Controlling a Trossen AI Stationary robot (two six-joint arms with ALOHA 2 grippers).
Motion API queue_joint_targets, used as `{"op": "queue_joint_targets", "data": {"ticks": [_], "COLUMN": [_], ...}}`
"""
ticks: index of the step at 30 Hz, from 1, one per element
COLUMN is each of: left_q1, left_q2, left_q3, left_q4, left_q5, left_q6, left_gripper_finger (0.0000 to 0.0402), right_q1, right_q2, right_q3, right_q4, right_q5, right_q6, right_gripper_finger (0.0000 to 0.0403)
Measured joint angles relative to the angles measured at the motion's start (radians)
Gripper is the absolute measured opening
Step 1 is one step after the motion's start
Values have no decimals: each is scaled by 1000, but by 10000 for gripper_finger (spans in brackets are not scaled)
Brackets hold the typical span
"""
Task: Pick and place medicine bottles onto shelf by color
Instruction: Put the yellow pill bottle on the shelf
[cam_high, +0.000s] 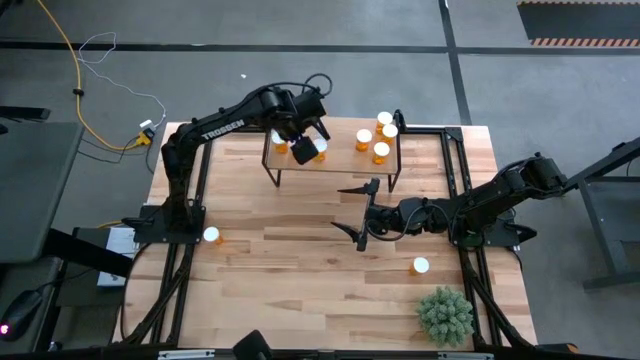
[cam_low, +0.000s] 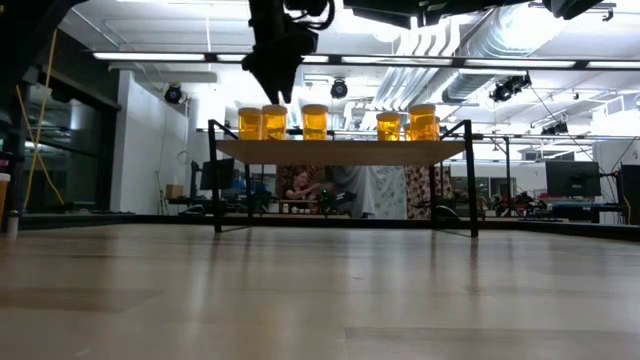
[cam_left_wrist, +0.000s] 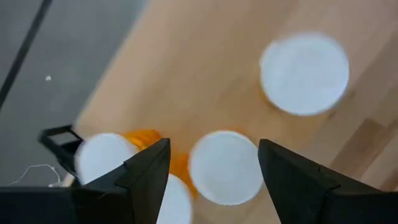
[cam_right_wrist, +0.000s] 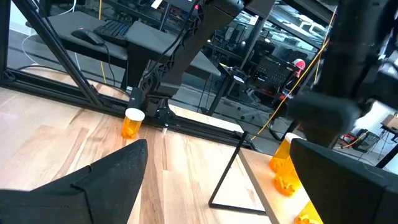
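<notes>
Left claw (cam_high: 303, 140) open over a shelf-end bottle (cam_left_wrist: 225, 167); light, slick plastic, grab under the cap.

Right gripper (cam_right_wrist: 217, 180), fingers spread wide, faces left; a lone medicine bottle (cam_right_wrist: 132, 122) stands beyond it.

Grey floor (cam_high: 560, 90), ceiling ducts (cam_low: 450, 45), strip lights (cam_low: 160, 56).

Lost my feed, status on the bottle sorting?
Left gripper open above shelf, over bottles. Right gripper open, over table. Two bottles on the table. Nothing in the way.
</notes>
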Motion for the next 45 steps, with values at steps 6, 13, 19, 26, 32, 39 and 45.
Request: {"op": "queue_joint_targets", "data": {"ticks": [6, 13, 19, 26, 32, 39, 45], "left_q1": [12, -16, -148, -379, -553, -645, -656], "left_q2": [-1, -115, -355, -735, -996, -1124, -1190], "left_q3": [123, 94, -204, -810, -1325, -1663, -1651], "left_q4": [12, 170, 421, 939, 1506, 1891, 1760], "left_q5": [-18, -26, -30, -69, -83, -115, -154], "left_q6": [-2, -11, -16, -30, -22, 85, 101], "left_gripper_finger": [234, 234, 234, 234, 234, 234, 234], "right_q1": [0, 0, 1, 1, 1, 0, 0], "right_q2": [0, 0, 0, 0, 0, 0, 0], "right_q3": [0, 0, 0, 0, 0, 0, 0], "right_q4": [0, 0, -11, -16, -2, 7, 7], "right_q5": [0, 0, 0, -4, -42, -45, -42], "right_q6": [0, 0, 30, 71, 79, 79, 79], "right_gripper_finger": [385, 385, 385, 385, 385, 385, 385]}}
